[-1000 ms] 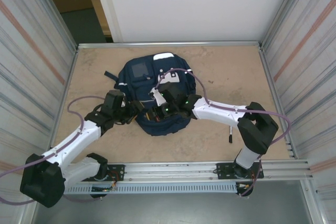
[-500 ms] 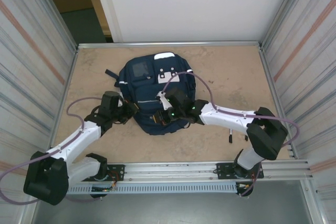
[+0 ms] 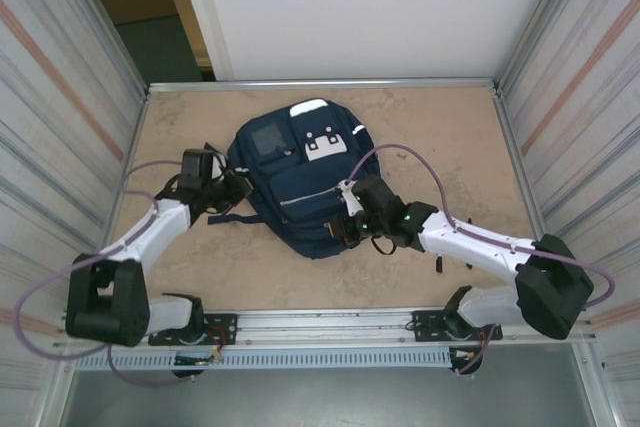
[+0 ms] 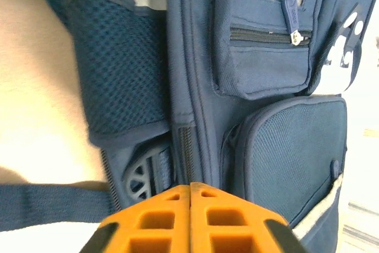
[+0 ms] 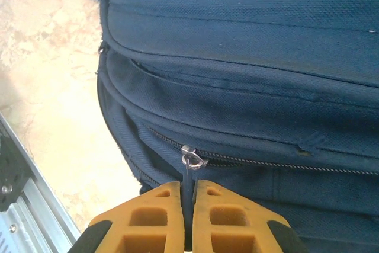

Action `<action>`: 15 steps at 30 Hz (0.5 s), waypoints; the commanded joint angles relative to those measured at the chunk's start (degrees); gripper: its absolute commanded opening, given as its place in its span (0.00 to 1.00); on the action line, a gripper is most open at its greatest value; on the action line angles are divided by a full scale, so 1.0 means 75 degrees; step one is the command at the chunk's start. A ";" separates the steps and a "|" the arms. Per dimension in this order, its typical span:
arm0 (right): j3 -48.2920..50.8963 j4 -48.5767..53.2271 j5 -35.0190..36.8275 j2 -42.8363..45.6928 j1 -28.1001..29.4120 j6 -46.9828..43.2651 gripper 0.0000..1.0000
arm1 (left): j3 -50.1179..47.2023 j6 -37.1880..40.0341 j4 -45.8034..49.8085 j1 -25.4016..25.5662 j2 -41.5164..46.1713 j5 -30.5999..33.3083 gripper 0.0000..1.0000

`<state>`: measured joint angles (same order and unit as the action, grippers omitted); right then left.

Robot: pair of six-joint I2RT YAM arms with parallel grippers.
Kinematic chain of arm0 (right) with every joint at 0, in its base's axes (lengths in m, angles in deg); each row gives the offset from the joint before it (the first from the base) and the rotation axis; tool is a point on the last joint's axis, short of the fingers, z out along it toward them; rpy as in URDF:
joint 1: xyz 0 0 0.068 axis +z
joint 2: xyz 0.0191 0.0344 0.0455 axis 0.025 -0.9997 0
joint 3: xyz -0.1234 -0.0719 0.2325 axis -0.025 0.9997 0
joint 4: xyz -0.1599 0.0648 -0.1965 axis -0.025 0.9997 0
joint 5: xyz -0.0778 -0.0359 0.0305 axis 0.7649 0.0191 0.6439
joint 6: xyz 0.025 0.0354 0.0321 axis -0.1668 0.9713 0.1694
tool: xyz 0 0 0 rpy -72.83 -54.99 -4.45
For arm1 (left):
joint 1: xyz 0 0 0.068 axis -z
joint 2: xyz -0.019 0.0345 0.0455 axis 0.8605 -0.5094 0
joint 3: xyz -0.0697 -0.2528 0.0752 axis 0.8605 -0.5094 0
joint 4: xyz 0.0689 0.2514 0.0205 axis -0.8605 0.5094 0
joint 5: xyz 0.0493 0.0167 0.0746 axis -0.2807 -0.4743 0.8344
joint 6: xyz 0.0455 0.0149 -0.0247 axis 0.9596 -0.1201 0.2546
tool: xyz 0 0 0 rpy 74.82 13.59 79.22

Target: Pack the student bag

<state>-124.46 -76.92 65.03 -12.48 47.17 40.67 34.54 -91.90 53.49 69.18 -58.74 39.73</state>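
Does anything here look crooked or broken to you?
Nothing looks broken. The student bag lies askew, turned diagonally on the table, its zipper pull pinched by the right gripper. A small dark item, too small to identify, lies loose beside that arm.

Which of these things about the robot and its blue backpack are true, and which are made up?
1. The backpack is navy blue. True.
2. The right gripper pinches a zipper pull on the bag. True.
3. The left gripper is wide open. False: its orange fingers are pressed together.
4. The backpack hangs from the wall. False: it lies on the table.
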 commanded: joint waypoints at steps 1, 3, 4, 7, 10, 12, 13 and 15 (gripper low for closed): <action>-0.0650 -0.0497 -0.0528 -0.0245 0.0302 -0.0044 0.00 | 0.0180 -0.0174 -0.0364 0.0075 -0.0507 -0.0967 0.47; -0.1074 -0.0391 -0.0403 -0.0502 0.0481 -0.0164 0.00 | -0.0048 -0.0725 -0.0601 0.0213 -0.0533 -0.1066 0.54; -0.1272 -0.0317 -0.0323 -0.0612 0.0540 -0.0202 0.00 | -0.0164 -0.0874 -0.0599 0.0286 -0.0429 -0.1055 0.56; -0.1675 -0.0284 -0.0359 -0.0892 0.0655 -0.0262 0.00 | -0.0422 -0.1149 -0.0049 0.0792 0.0377 -0.0301 0.68; -0.1917 -0.0376 -0.0506 -0.1091 0.0778 -0.0310 0.00 | -0.0429 -0.1294 0.0775 0.1501 0.1172 0.0918 0.75; -0.2015 -0.0365 -0.0522 -0.1193 0.0834 -0.0303 0.00 | -0.0446 -0.1592 0.0951 0.1787 0.1504 0.1205 0.75; -0.2040 -0.0404 -0.0576 -0.1247 0.0855 -0.0287 0.00 | -0.0479 -0.1797 0.0952 0.1922 0.1649 0.1266 0.75; -0.2083 -0.0488 -0.0760 -0.1361 0.0885 -0.0285 0.00 | -0.0563 -0.2127 0.0934 0.2231 0.1864 0.1597 0.70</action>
<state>-137.47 -77.27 62.93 -21.97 52.98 40.16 31.43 -103.03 57.71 83.96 -46.65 45.87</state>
